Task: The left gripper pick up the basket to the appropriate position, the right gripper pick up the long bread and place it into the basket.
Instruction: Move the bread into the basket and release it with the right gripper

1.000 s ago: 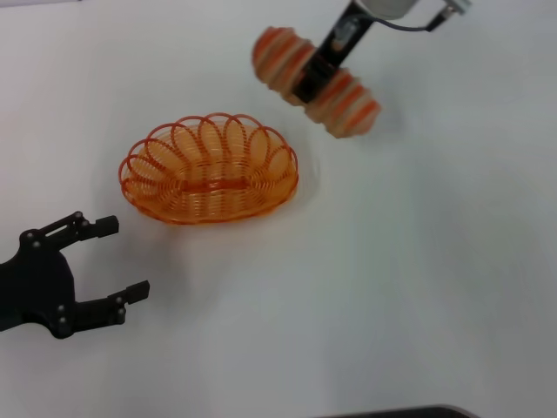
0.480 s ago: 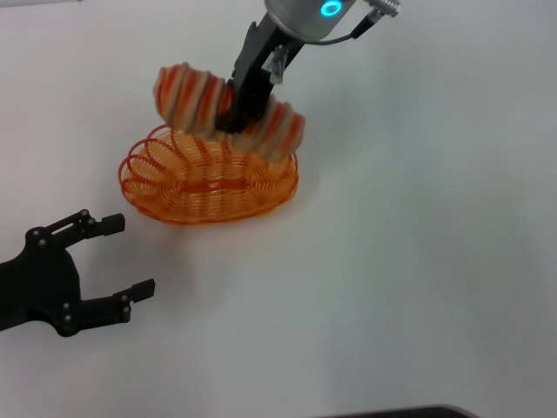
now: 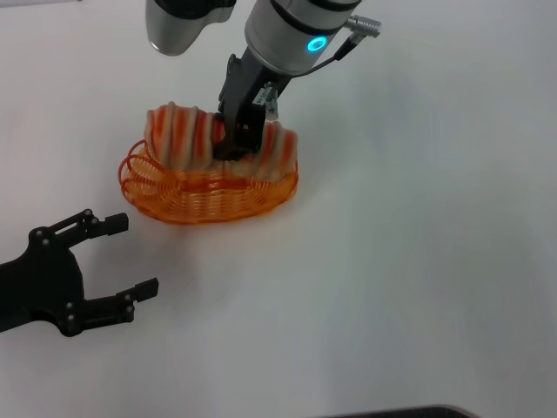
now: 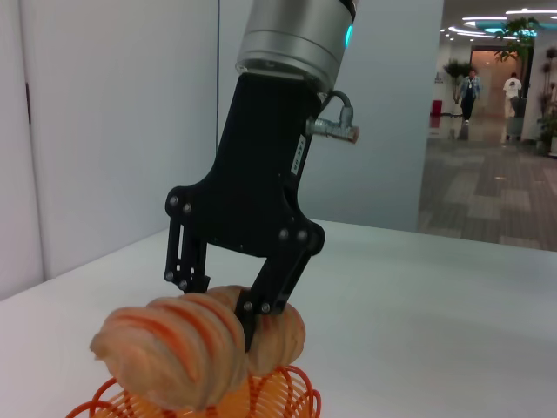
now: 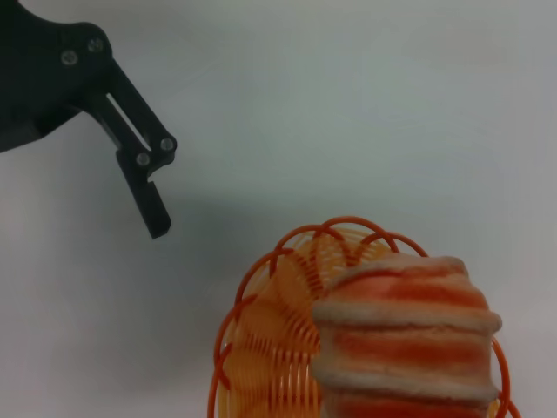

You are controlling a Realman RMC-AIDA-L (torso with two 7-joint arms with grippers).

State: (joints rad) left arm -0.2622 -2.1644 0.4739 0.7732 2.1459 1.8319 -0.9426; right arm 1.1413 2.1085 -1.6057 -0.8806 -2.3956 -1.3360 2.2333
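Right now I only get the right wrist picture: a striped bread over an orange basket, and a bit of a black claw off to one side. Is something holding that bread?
Observer: Yes. The right claw comes down from above and is shut on the bread across its middle.
Operator: And the claw off to the side, is it touching the basket?
Observer: No. The left claw is open and apart from the basket, on the side nearer the robot.
Operator: Is the basket up in the air?
Observer: No. In the head view it sits on the white table, and nothing holds it.
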